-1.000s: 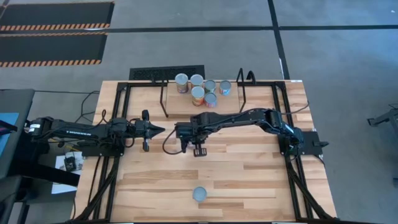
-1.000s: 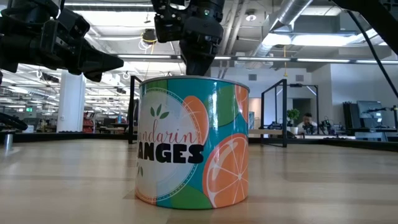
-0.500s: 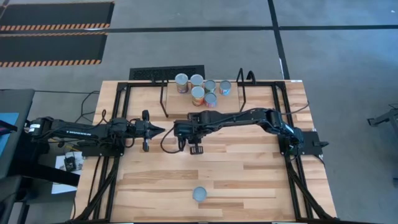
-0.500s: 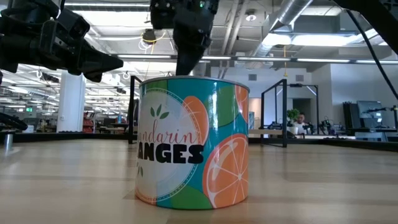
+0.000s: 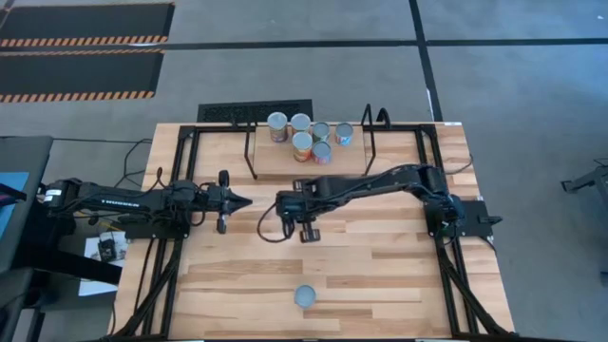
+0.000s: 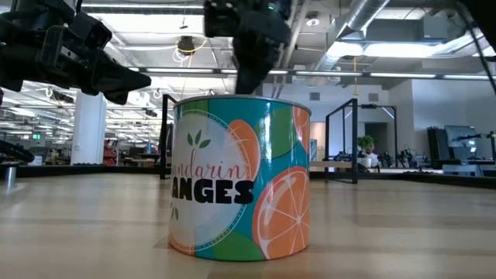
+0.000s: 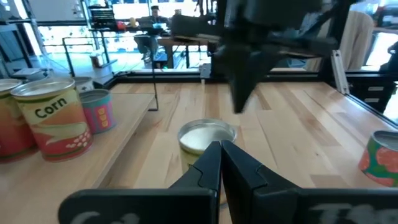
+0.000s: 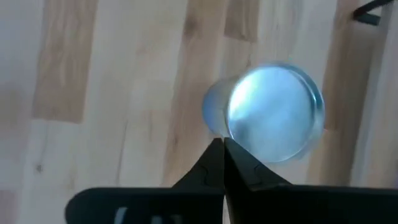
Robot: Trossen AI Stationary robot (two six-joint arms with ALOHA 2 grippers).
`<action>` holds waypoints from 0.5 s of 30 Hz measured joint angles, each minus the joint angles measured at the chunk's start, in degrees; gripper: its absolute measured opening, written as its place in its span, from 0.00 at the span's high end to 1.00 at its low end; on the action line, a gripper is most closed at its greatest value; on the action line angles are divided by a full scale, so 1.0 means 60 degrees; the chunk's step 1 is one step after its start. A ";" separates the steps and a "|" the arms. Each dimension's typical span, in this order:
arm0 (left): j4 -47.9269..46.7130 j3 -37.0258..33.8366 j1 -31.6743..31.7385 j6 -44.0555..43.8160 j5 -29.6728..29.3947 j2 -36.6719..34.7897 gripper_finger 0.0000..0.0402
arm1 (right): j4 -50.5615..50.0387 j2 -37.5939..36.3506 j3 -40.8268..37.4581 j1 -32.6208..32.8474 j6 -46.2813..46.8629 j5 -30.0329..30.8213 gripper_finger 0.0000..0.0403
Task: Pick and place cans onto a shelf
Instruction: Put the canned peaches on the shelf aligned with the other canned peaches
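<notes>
Several cans (image 5: pixel 302 144) stand upright on the light-wood shelf (image 5: pixel 285 163) at the table's far edge. One teal and orange can (image 5: pixel 305 296) stands on its base near the front edge and fills the low view (image 6: pixel 240 178). Another can shows beyond my right gripper's fingers (image 8: pixel 273 112). It stands just ahead of my left gripper, hidden under my right arm in the high view. My right gripper (image 5: pixel 306 234) is shut and empty above mid-table, pointing down. My left gripper (image 5: pixel 239 200) is shut and empty at mid-left.
Black wire frames (image 5: pixel 251 152) (image 5: pixel 372 133) stand at both ends of the shelf. Black rails (image 5: pixel 152 275) run along the table's left and right sides. Bare planks (image 5: pixel 380 275) lie between my right gripper and the front can.
My right gripper has swung a little toward the table's left edge, then back toward the right and slightly toward the near edge, staying shut. The cans have not moved.
</notes>
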 joint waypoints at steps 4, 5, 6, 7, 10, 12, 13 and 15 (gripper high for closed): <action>-0.0091 0.0000 0.0000 0.0004 0.0089 0.0002 1.00 | 0.1923 -0.1256 -0.2026 0.0003 0.0083 -0.0004 0.99; -0.0045 0.0000 0.0000 0.0007 0.0074 0.0004 1.00 | 0.2476 -0.1625 -0.2529 0.0009 0.0190 -0.0020 0.99; -0.0042 0.0000 0.0000 0.0017 0.0032 0.0013 1.00 | 0.3073 -0.2006 -0.3048 0.0004 0.0296 -0.0028 0.98; -0.0047 0.0000 0.0000 0.0018 -0.0012 0.0013 1.00 | 0.3594 -0.2413 -0.3595 0.0003 0.0368 -0.0035 0.98; 0.0199 0.0007 0.0000 0.0007 -0.0029 0.0079 1.00 | 0.5413 -0.3539 -0.5309 -0.0001 0.0432 -0.0048 0.99; 0.0220 0.0043 0.0000 0.0007 0.0095 0.0151 1.00 | 0.6861 -0.4219 -0.6537 -0.0024 0.0435 -0.0069 0.99; 0.0216 0.0126 0.0000 0.0005 0.0127 0.0230 1.00 | 0.7583 -0.4534 -0.7165 -0.0045 0.0437 -0.0069 0.99; 0.0220 0.0307 -0.0022 0.0004 0.0038 0.0400 1.00 | 0.9128 -0.5003 -0.8352 -0.0096 0.0428 -0.0110 0.98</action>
